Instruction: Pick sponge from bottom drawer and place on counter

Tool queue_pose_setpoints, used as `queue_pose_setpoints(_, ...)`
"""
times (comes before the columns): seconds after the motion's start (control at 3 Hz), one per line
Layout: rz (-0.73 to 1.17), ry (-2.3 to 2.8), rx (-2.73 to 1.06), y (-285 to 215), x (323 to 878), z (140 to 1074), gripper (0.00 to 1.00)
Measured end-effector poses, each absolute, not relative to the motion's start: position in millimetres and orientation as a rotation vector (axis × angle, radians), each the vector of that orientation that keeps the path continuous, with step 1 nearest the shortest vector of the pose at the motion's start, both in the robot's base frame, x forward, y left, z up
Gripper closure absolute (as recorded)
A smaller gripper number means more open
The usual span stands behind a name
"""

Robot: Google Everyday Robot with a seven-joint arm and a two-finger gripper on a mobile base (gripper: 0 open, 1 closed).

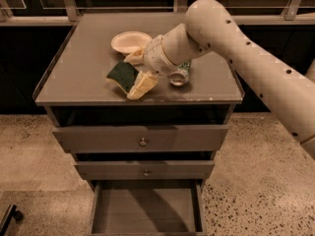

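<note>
Tool (131,76) low over the table (74,77), near its front edge, on the end of the pale arm (236,48) reaching in from the right. Fingers (142,85) spread in a wide V.

Sponge (120,74) lies on the table between the fingertips, green face up and tilted, pale layer underneath. It lies against the nearer finger. The farther finger looks just clear of it, though contact is hard to judge.

Just behind the tool: a shallow pale bowl (130,41). Close on the wrist side: a clear jar (179,75) with a green label, lying on its side, mouth toward the front.

Well below the tool: bottom drawer (145,208) pulled out, grey floor showing. Two knobbed drawers (142,139) above it, pushed in.
</note>
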State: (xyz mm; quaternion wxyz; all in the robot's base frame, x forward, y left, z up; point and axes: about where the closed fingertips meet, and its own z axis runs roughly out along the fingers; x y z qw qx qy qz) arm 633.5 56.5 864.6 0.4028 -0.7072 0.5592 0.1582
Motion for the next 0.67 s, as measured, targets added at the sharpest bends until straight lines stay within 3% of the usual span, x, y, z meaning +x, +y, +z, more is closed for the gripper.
queue_pose_setpoints(0.33, 0.4, 1.413, -1.787, 56.6, 633.5, 864.6, 0.0)
queue_pose_setpoints(0.67, 0.4, 1.413, -1.787, 56.6, 633.5, 864.6, 0.0)
